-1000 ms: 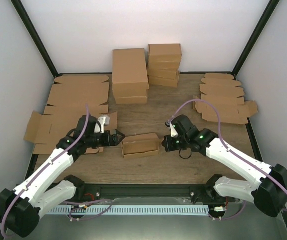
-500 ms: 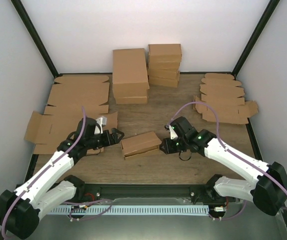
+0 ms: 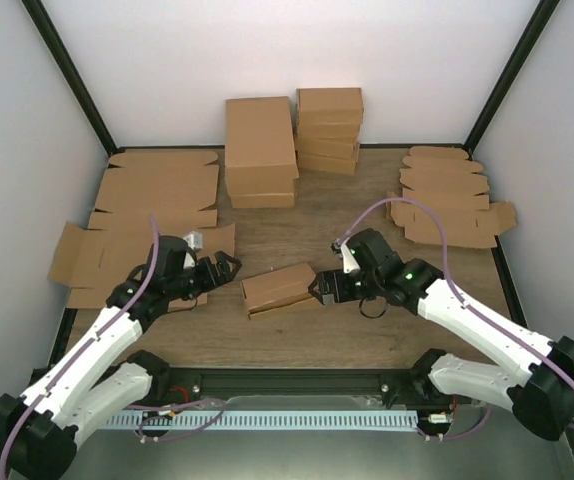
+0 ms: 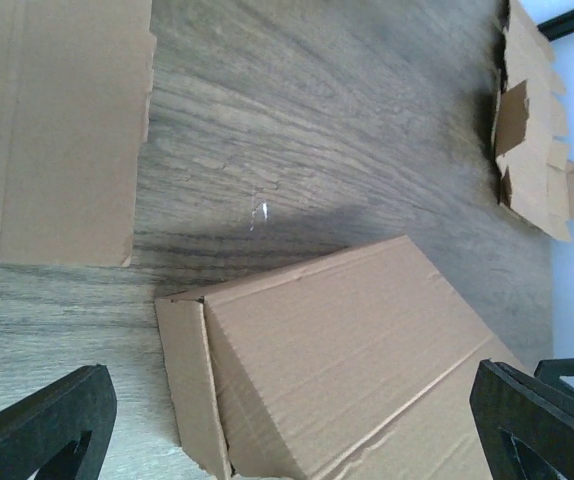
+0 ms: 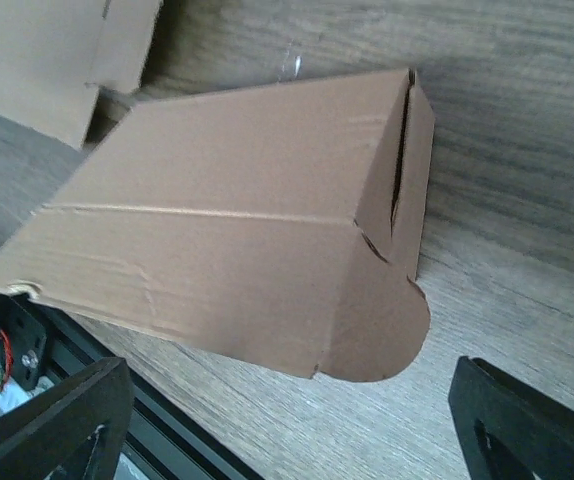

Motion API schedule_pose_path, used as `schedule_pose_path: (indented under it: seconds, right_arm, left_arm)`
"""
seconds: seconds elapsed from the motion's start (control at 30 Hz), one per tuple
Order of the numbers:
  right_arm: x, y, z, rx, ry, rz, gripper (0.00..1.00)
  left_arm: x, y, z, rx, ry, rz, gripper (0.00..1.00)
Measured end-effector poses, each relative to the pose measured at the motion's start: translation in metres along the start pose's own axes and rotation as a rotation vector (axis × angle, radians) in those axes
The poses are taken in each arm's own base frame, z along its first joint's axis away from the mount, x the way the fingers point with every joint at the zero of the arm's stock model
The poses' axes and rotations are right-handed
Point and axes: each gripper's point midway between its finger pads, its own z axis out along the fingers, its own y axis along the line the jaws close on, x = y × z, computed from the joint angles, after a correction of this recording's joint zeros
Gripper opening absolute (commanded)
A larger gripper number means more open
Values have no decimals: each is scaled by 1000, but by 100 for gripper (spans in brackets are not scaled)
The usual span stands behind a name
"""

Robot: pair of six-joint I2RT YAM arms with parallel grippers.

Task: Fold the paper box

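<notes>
Top external view: the paper box is laid on the table between the left gripper and right gripper, likely so both ends can be reached. Both are spread wide, and nothing is held.

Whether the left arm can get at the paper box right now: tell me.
Probably yes: the left arm's fingers stand open, and the paper box lies just ahead of them, with only bare table in between.

White walls, black corner posts, wooden tabletop
</notes>
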Motion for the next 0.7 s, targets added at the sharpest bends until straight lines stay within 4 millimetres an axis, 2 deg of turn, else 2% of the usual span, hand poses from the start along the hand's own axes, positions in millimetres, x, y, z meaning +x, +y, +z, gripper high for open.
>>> schedule_pose_path:
  seconds: [0.1,0.23,0.37,0.5,0.7]
  right_arm:
    - [-8,5,-9,-3,-30,-5,92]
    - [-24,11,-13,-5,-49,-1,88]
    - [-38,8,-3,-11,-32,32,86]
    - [-48,-6,9,-22,-6,91,82]
    - [-47,-12,29,-45,51,132,77]
  left_arm:
    - [-6,-5,-11,-3,-25,-5,100]
    - [-6,-16,-18,45,-22,-20,99]
    - [6,-23,-13,112,37,-70,96]
    - [24,-18,-2,150,105,-137,93]
    - [36,-18,12,190,172,-199,88]
